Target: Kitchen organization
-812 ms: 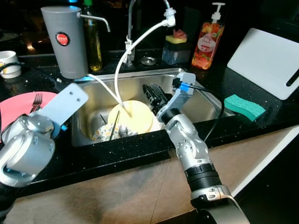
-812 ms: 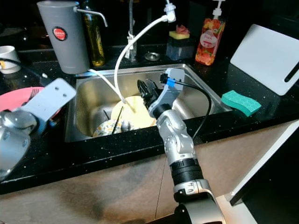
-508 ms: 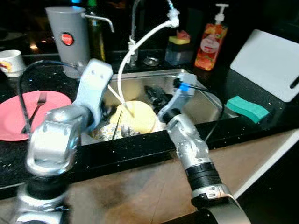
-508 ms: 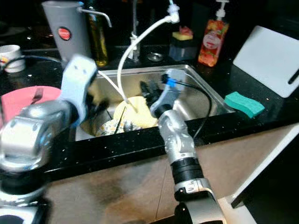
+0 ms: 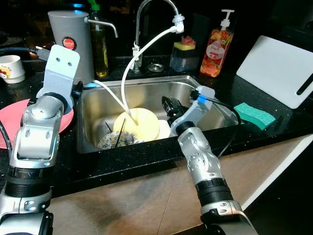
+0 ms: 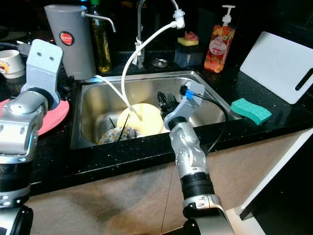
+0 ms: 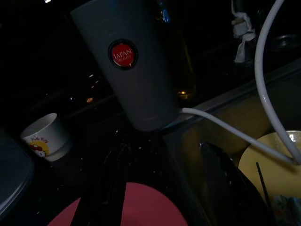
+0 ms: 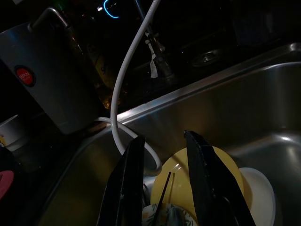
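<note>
- Over the sink [image 5: 98, 100], the right gripper [image 8: 162, 188] hangs with fingers parted, grasping nothing, just above the yellow plate [image 5: 138, 123].
- Beside it, a white hose [image 5: 128, 78] dips onto that plate.
- Leftward, the left gripper [image 7: 169, 188] is spread apart above the pink plate [image 6: 55, 115], near the grey canister [image 5: 71, 36].

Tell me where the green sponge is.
The green sponge lies on the black counter right of the sink, in front of the white cutting board, in both eye views.
</note>
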Controlling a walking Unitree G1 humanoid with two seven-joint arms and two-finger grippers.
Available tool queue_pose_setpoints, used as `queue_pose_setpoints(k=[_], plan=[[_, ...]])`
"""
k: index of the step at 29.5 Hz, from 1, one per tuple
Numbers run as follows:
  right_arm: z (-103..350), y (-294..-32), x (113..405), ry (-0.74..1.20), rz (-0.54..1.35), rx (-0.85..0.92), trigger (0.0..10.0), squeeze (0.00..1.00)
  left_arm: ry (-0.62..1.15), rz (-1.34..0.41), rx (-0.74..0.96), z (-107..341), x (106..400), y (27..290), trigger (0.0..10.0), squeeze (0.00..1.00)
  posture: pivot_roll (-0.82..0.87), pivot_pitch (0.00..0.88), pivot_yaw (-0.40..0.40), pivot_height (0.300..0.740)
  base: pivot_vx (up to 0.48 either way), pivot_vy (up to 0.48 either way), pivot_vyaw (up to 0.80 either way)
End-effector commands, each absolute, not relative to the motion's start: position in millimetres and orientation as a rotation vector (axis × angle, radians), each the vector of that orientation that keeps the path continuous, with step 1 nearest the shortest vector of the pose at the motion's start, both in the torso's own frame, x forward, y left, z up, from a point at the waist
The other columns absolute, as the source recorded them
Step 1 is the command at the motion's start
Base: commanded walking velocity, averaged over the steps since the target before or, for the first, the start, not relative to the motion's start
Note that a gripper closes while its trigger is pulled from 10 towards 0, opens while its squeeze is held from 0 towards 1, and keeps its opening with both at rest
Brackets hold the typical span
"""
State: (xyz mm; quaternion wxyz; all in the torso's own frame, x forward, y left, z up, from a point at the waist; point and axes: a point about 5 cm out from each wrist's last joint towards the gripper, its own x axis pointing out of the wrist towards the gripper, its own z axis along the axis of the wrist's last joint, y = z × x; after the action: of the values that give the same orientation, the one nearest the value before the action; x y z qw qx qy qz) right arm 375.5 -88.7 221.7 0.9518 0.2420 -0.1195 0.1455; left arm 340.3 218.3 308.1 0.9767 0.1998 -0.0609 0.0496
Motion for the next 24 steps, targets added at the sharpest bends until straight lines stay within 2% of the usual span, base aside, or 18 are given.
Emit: queue_pose_setpoints(k=[1, 7, 16, 24], plan=[[220, -91, 373, -0.244, 0.287, 0.515, 10.0, 0.0, -0.108, 0.099, 0.413, 300, 343, 222, 10.0, 0.0, 0.09, 0.027, 0.006, 0.74, 0.0, 0.0, 0.0], [219, -83, 370, -0.226, 0.338, 0.46, 10.0, 0.0, -0.024, 0.079, 0.245, 280, 345, 222, 10.0, 0.0, 0.08, 0.038, 0.002, 0.74, 0.0, 0.0, 0.0], [224, -77, 371, -0.225, 0.374, 0.384, 10.0, 0.0, -0.031, 0.079, 0.218, 271, 340, 220, 10.0, 0.0, 0.08, 0.051, -0.033, 0.74, 0.0, 0.0, 0.0], [228, -73, 372, -0.216, 0.385, 0.358, 10.0, 0.0, 0.016, 0.113, 0.177, 261, 336, 224, 10.0, 0.0, 0.07, 0.059, -0.042, 0.74, 0.0, 0.0, 0.78]])
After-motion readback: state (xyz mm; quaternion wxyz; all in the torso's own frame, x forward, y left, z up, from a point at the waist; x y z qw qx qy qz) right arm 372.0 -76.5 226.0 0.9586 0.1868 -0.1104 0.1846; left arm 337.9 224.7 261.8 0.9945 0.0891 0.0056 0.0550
